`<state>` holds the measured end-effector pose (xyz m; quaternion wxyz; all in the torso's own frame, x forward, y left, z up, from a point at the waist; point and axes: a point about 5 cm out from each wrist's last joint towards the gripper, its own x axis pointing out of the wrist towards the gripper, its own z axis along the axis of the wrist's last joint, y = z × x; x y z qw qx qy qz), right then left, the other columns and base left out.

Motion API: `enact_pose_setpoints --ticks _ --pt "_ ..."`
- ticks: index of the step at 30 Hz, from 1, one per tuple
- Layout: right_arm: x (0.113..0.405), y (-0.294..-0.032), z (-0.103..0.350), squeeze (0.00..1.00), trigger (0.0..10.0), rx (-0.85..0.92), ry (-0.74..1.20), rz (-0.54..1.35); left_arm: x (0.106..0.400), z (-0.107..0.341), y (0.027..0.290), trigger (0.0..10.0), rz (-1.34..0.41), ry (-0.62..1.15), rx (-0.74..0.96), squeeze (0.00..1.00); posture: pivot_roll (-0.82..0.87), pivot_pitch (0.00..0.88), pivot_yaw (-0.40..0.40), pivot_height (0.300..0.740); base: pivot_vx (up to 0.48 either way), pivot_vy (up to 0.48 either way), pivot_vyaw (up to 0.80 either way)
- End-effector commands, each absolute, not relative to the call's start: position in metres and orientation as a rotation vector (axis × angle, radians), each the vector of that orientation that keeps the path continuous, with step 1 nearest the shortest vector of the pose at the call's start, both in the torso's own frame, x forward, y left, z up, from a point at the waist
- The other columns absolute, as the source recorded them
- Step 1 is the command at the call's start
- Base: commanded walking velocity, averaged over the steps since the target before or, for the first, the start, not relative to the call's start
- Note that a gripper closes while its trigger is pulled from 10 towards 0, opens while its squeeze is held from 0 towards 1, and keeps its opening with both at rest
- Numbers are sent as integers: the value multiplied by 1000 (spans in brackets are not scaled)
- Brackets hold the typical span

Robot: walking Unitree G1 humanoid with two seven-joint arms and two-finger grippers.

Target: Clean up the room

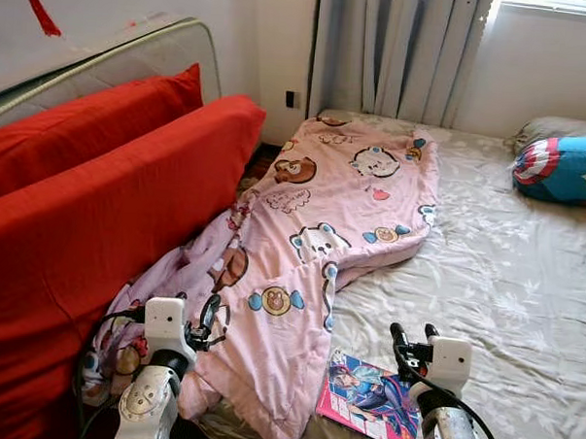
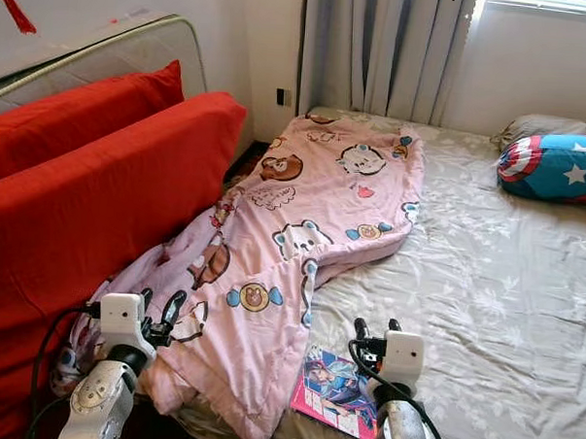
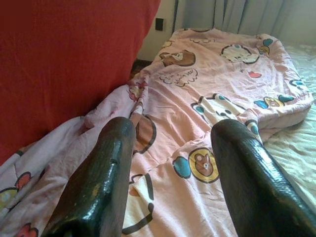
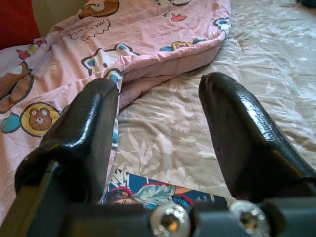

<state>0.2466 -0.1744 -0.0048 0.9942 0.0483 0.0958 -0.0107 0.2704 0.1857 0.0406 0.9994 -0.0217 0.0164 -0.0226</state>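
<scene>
Not tidy yet. Big pink blanket point(image 1: 322, 221) lying crumpled along the bed point(image 1: 523, 288), spilling down by the red cushion point(image 1: 108, 221). Comic book point(image 1: 371, 400) loose beside it. Left gripper point(image 1: 199, 317) and right gripper point(image 1: 412, 334) both spread wide, holding nothing.

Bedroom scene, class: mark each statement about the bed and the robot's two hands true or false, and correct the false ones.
1. The pink blanket lies crumpled along the bed's left side. True.
2. The comic book lies on top of the red cushion. False: it lies on the bedsheet, beside the blanket's edge.
3. The left hand is open above the blanket. True.
4. The right hand is shut on the comic book. False: it is open and holds nothing.
5. A star-patterned pillow lies at the bed's far right. True.
</scene>
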Motion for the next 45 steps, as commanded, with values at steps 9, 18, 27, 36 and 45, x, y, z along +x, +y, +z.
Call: enact_pose_setpoints --ticks 9,18,27,36,45 --pt "248 -174 -5 0 10000 86 199 -17 263 36 189 10000 -37 71 -28 0 14 0 -1 685 0 0 0" --pt "251 -172 -3 0 10000 88 201 -11 263 36 187 10000 -42 75 -25 0 16 0 1 685 0 0 0" --pt "252 -172 -4 0 10000 94 206 -9 264 38 189 10000 -38 78 -18 0 20 0 4 665 0 0 0" --pt "256 -170 -4 0 10000 87 222 -2 265 40 189 10000 -41 75 -15 0 26 0 4 665 0 0 0" --pt "255 -171 -4 0 10000 93 219 -1 264 39 188 10000 -42 82 -17 0 25 0 3 646 0 0 0"
